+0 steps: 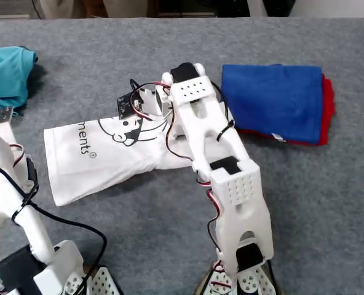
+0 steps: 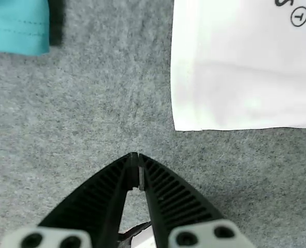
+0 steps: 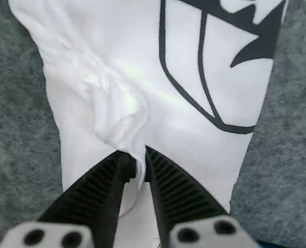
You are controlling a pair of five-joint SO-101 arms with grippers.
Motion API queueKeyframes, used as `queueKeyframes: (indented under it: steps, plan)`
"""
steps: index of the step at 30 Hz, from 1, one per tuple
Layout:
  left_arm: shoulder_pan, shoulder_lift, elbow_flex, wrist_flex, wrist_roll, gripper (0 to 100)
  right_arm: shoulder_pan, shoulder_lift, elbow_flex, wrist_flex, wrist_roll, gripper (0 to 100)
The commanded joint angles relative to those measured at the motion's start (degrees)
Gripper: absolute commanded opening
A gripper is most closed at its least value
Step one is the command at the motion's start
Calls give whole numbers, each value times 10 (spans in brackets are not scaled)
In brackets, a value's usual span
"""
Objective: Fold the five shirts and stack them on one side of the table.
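Note:
A white shirt [image 1: 102, 153] with black print lies folded lengthwise across the middle of the grey table. My right gripper [image 3: 137, 165] is shut on a bunched fold of the white shirt [image 3: 142, 77] at its right end, beneath the arm [image 1: 160, 114] in the high view. My left gripper [image 2: 135, 157] is shut with nothing in it, hovering over bare table just off the white shirt's [image 2: 246, 67] near left corner. A folded blue shirt [image 1: 271, 98] rests on a folded red shirt [image 1: 327, 107] at the back right. A crumpled teal shirt [image 1: 7, 74] lies at the back left.
The left arm [image 1: 10, 203] stands along the table's left edge, its cables trailing toward its base. Bare grey table [image 1: 329, 209] stretches along the front right. The teal shirt's hem [image 2: 16, 26] lies beyond the left gripper.

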State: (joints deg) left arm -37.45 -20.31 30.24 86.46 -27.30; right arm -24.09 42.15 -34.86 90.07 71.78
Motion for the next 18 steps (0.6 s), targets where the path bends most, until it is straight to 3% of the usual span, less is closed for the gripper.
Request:
queueKeyframes:
  steps: [1, 4, 11, 14, 18]
  plan:
    - [-3, -12, -26, 1, -4, 19, -4, -1, -40, 3, 2, 170]
    - [-3, -12, -26, 1, -4, 19, -4, -1, -45, 4, 1, 280]
    - [-3, -12, -26, 1, -4, 19, 0, -26, -75, 51, -10, 280]
    - [-3, -12, -26, 1, -4, 19, 0, -45, -103, 81, -27, 196]
    - [-3, -13, -25, 1, -4, 19, 3, -72, -131, 100, -74, 5]
